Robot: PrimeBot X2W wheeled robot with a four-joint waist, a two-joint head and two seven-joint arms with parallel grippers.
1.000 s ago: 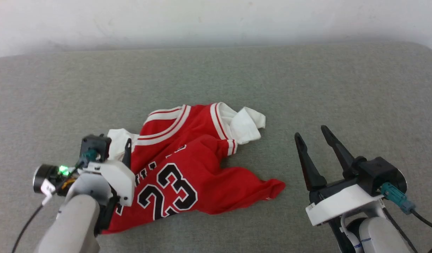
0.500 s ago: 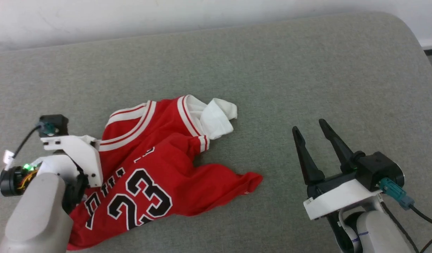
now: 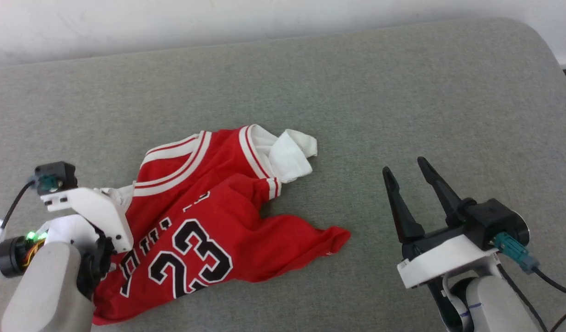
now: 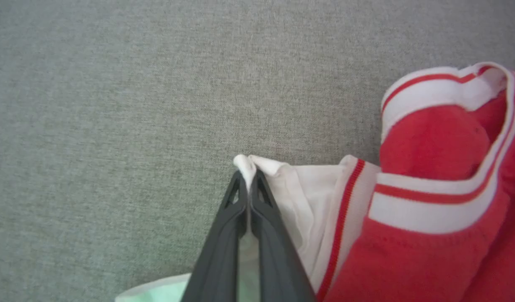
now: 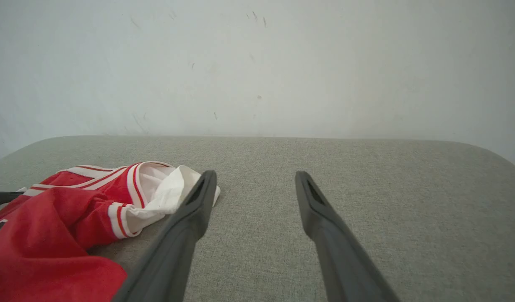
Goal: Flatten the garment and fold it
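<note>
My left gripper (image 4: 249,177) is squeezed tight on the edge of a white sleeve (image 4: 295,188) of the garment (image 3: 237,216). The garment is a red shirt with a big black 23 on it. It lies all crumpled on the grey table (image 3: 356,83), over on my left side. Its other white sleeve (image 3: 292,154) is bunched up at the far end. My right gripper (image 3: 404,166) is spread wide and holds nothing. It is well to the right of the shirt and does not touch it.
</note>
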